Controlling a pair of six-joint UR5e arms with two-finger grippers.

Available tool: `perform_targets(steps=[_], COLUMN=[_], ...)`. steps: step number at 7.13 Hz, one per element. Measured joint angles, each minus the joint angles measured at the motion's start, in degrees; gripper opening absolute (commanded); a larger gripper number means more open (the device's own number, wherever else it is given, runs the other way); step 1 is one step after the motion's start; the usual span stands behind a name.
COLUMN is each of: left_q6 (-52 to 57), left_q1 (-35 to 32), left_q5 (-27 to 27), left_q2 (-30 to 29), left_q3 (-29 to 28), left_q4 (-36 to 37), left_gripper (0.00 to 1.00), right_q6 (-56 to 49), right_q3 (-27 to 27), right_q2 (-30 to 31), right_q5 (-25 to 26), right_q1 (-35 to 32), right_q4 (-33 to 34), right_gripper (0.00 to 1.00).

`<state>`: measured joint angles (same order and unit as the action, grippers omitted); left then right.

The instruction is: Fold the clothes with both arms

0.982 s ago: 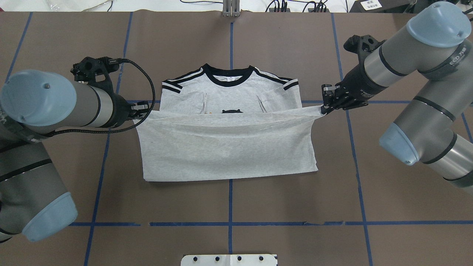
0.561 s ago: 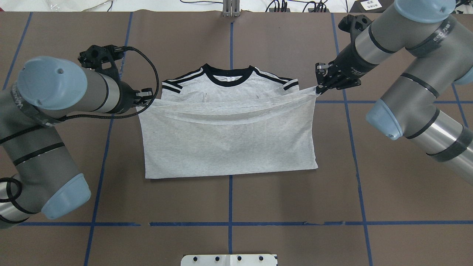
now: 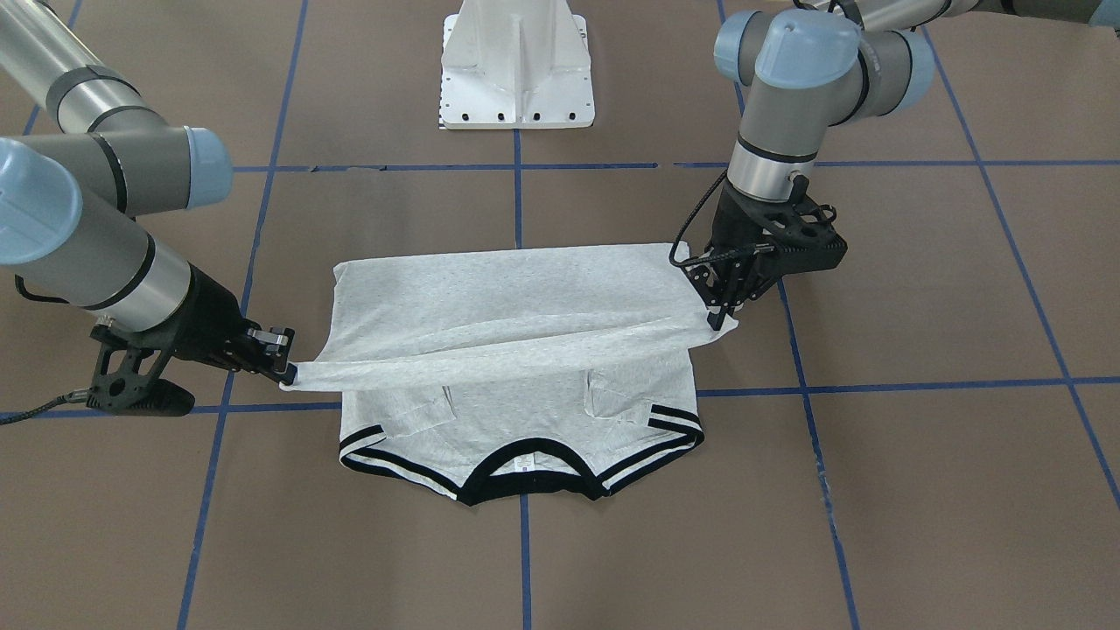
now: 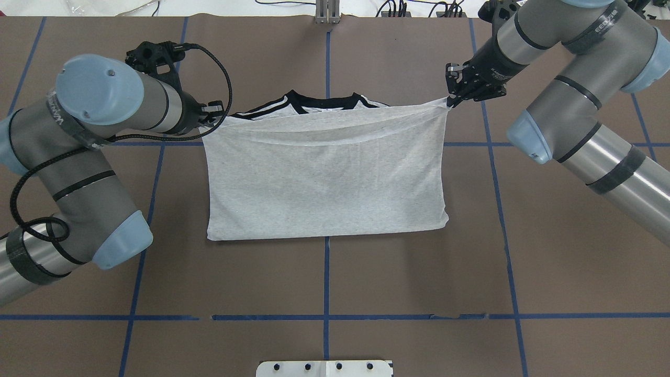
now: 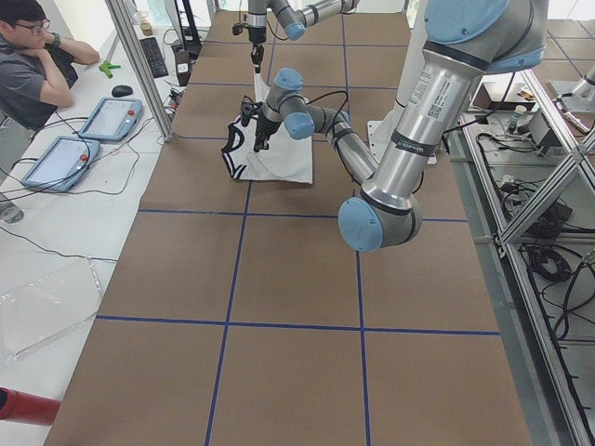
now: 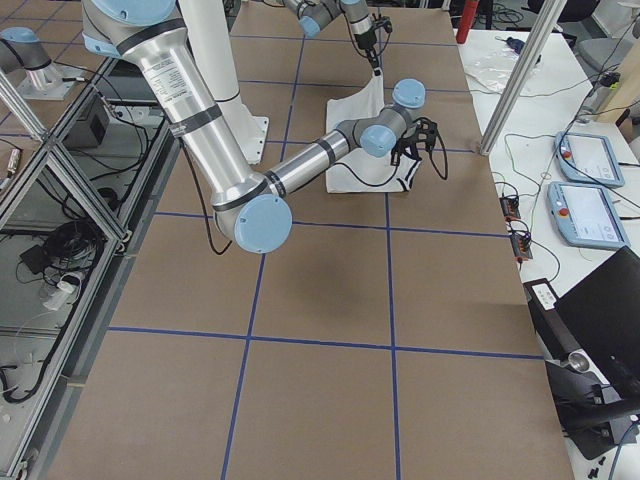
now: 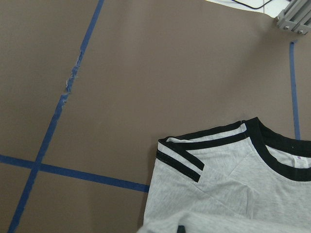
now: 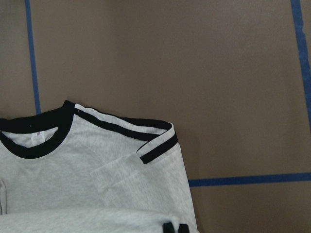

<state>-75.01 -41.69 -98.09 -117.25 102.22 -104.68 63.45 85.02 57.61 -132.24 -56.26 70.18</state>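
The grey T-shirt [image 4: 324,178] lies on the brown table, collar [image 4: 293,102] at the far side. Its lower half is lifted and doubled over toward the collar. My left gripper [image 4: 212,118] is shut on the left hem corner, and my right gripper [image 4: 451,99] is shut on the right hem corner. The hem is stretched taut between them, just above the shoulders. In the front-facing view the left gripper [image 3: 719,315] and the right gripper [image 3: 284,372] hold the raised edge over the T-shirt [image 3: 516,297], with the black collar [image 3: 525,481] and striped shoulders uncovered. The print is hidden.
Blue tape lines [image 4: 326,293] grid the brown table. The white pedestal base [image 3: 518,66] stands on the robot's side. A person [image 5: 37,65] sits past the far edge beside control tablets [image 5: 110,116]. Cables and a metal post [image 4: 327,13] line that edge.
Both grippers have carried the hem away from the robot toward the collar. The folded layer now covers the chest.
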Motion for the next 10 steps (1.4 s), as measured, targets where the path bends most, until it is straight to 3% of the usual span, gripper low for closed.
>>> perform_targets(steps=[5,10], left_q6=[0.5,-0.2], left_q1=[-2.6,-3.0], left_q5=[0.1,-0.1], left_q2=[-0.2,-2.8], left_q3=[-9.5,-13.0], left_q4=[-9.9,-13.6], left_gripper=[0.0,0.0], right_q6=[0.1,0.4], right_q3=[-8.3,-8.9], right_q2=[-5.3,-6.1], right_q5=[1.0,1.8], right_q1=[-0.1,0.3], right_q4=[-2.0,-2.1], right_gripper=[0.0,0.0])
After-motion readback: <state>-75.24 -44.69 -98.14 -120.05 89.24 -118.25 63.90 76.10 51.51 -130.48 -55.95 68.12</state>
